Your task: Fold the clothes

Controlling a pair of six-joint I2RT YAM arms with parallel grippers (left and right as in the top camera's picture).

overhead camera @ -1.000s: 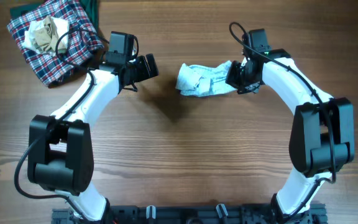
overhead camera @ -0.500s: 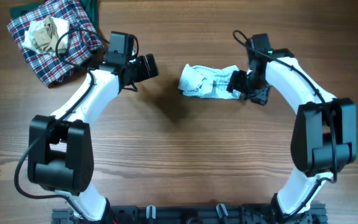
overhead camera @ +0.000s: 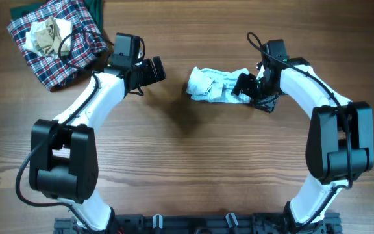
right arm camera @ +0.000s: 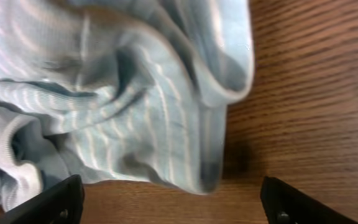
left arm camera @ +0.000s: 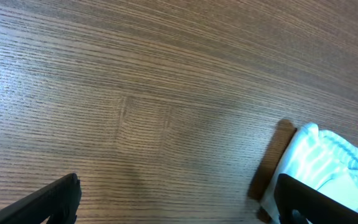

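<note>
Clothes (overhead camera: 211, 84) lie upper centre of the overhead frame, on the bare table (overhead camera: 187, 169), folded into a narrow, slightly rumpled strip. A folded strip shows, so I judge the folding well along: the last fold and tidying remain. Right gripper (overhead camera: 247, 88) sits at the strip's right end, jaws wide apart, fabric before them but nothing pinched. Left gripper (overhead camera: 149, 70) hangs left of the strip, apart from it, jaws spread, empty.
</note>
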